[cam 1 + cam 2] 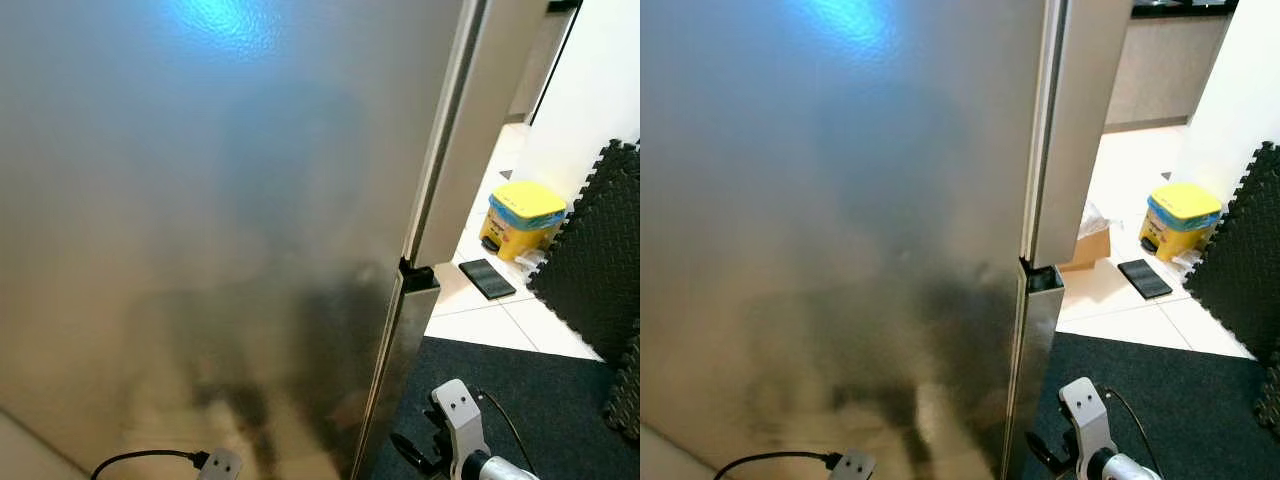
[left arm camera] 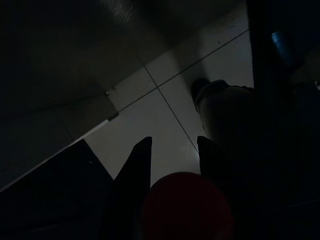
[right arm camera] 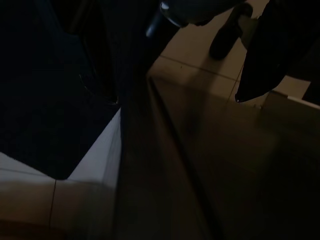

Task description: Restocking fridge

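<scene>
Nearest to me, at about five o'clock, my right arm (image 1: 462,425) rises into sight with its silver wrist block, just off the fridge's lower corner. My right gripper (image 3: 260,60) hangs over the dark mat; one dark finger (image 3: 270,50) is plain in the wrist view, but I cannot tell whether its pair is spread or pressed together. At seven o'clock the top of my left arm (image 1: 220,464) shows, a black cable (image 1: 140,458) curling from it. My left gripper (image 2: 172,157) hangs low in the shade, its two fingers (image 2: 137,165) spread with a gap of pale tile between them, and a dark red round thing (image 2: 187,207) sits at their base; I cannot tell what it is.

Straight ahead, from nine o'clock through twelve, stands the fridge (image 1: 200,220), its brushed steel door shut and close to my face. Under me at five o'clock lies a dark mat (image 1: 530,400). Further off at two o'clock, on white tiles, a small black flat thing (image 1: 487,278) lies near a yellow bin with a blue band (image 1: 523,218), and black foam panels (image 1: 595,260) lean at three o'clock.
</scene>
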